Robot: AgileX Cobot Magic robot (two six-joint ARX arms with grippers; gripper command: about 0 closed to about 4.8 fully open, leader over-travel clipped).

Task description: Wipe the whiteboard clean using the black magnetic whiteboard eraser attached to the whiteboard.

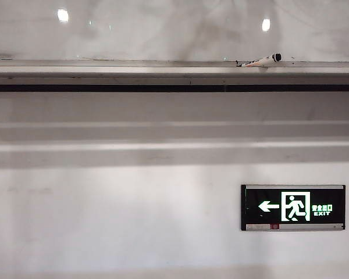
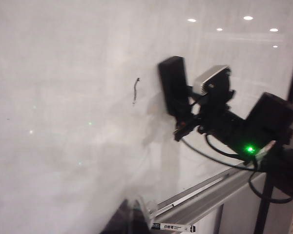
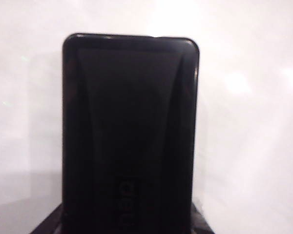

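Note:
The black eraser (image 3: 129,131) fills the right wrist view, lying flat against the glossy whiteboard (image 3: 249,122). My right gripper (image 3: 127,225) is shut on its lower end, with a dark finger showing at each lower corner. In the left wrist view the right gripper (image 2: 184,124) presses the eraser (image 2: 174,85) upright onto the whiteboard (image 2: 63,97). A short dark pen stroke (image 2: 136,90) lies just beside it. My left gripper (image 2: 131,219) is only a dark shape at the picture's edge, near the ledge, and its jaws are unclear. Neither arm shows in the exterior view.
A pale metal ledge (image 1: 163,70) runs along the whiteboard (image 1: 163,29). A white marker with a black cap (image 1: 260,60) lies on it. The ledge (image 2: 210,192) also carries a labelled marker (image 2: 173,227) by my left gripper. An exit sign (image 1: 292,207) hangs on the wall below.

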